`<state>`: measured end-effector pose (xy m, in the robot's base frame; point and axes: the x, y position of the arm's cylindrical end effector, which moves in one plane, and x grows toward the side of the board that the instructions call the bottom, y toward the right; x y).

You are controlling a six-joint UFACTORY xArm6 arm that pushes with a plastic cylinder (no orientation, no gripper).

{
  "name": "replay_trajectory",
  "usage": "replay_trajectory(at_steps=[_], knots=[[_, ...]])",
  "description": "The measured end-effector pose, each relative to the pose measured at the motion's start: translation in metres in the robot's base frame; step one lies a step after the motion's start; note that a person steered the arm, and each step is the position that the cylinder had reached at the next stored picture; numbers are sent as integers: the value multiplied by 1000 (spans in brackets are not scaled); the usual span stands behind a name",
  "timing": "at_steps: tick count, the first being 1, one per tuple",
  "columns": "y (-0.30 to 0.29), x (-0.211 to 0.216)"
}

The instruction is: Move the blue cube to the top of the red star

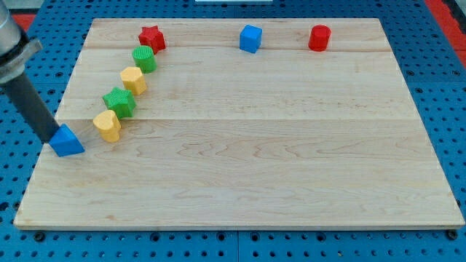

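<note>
One camera looks down at a slant from the near edge of the desk point(240, 175), taking in nearly the whole board

wooden board point(291, 160) on blue pegboard point(451, 109) | top edge: red star point(152, 38), blue cube point(250, 38), red cylinder point(319, 38) | left diagonal: green cylinder point(144, 58), yellow block point(134, 79), green star point(119, 102), yellow heart point(108, 125) | left edge: blue triangle point(67, 140)

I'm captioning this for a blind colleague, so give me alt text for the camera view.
My tip touches a blue triangular block at the wooden board's left edge, far from the blue cube and red star along the top. A green cylinder, yellow block, green star and yellow heart run diagonally; a red cylinder sits top right.
</note>
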<state>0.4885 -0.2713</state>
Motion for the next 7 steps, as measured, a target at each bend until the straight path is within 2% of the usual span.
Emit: replay_trajectory(at_steps=[2, 3, 4, 5, 7], knots=[[53, 15], [34, 34], [74, 91], [187, 66], [294, -126]])
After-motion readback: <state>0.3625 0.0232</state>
